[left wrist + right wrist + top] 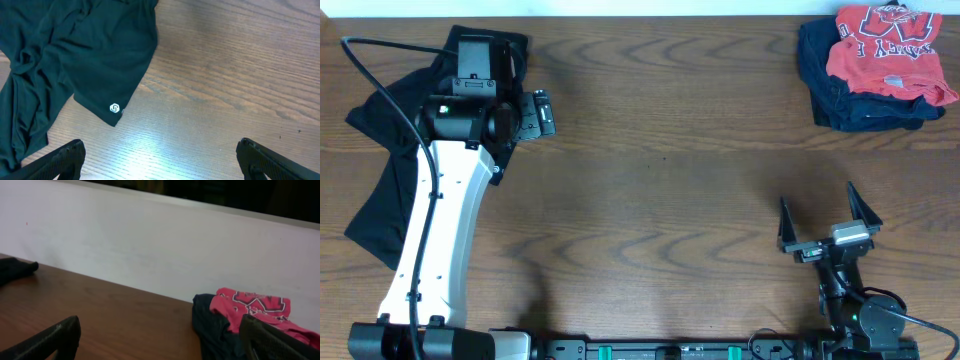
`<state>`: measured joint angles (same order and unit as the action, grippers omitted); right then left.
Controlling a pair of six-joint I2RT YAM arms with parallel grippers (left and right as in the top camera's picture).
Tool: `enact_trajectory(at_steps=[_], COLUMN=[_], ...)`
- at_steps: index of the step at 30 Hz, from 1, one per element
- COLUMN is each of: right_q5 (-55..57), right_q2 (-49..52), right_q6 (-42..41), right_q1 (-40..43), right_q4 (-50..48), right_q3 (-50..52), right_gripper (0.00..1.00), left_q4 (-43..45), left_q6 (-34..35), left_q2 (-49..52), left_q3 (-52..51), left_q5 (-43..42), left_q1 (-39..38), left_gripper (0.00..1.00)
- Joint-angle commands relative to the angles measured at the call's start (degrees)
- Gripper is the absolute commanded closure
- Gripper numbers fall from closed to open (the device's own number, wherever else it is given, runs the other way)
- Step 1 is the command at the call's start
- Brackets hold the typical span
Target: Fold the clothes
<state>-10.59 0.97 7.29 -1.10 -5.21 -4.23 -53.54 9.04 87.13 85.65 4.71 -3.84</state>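
Looking at the far right corner, I see the red shirt [890, 45] lying bunched on a navy garment [850, 100], white-and-dark lettering up. At far left a black garment [75, 60] lies crumpled on the table [660, 180], a small white logo [114, 108] at its hem corner. My left claw [160, 162] hangs wide and empty beside that hem; my right claw [823, 218] stands wide at near right, holding nothing
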Motion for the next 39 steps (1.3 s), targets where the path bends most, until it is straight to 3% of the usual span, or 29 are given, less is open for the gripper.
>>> enact_trajectory(at_steps=[1,6,14,39], right_q5=[1.49,2.93,3.21,3.28], right_q2=[-0.70,-0.70,-0.70,-0.63], right_q6=[-1.01,-1.01,-1.29,-1.25], right_q1=[-0.83,-1.62,-2.71,-2.71], right_q4=[-0.31,-0.20,9.01,8.85], right_q3=[1.75,4.02,3.91,3.91], right_gripper=[0.01,0.01,0.01,0.01], left_q4=[-0.04,-0.04,-0.02,-0.02], left_q6=[0.26,0.28,0.28,0.28], left_q2=[0.11,0.11,0.11,0.11], left_q3=[0.83,0.83,0.83,0.83], left_q5=[0.28,0.28,0.28,0.28], left_q1=[0.28,0.28,0.28,0.28], left_gripper=[0.02,0.02,0.02,0.02])
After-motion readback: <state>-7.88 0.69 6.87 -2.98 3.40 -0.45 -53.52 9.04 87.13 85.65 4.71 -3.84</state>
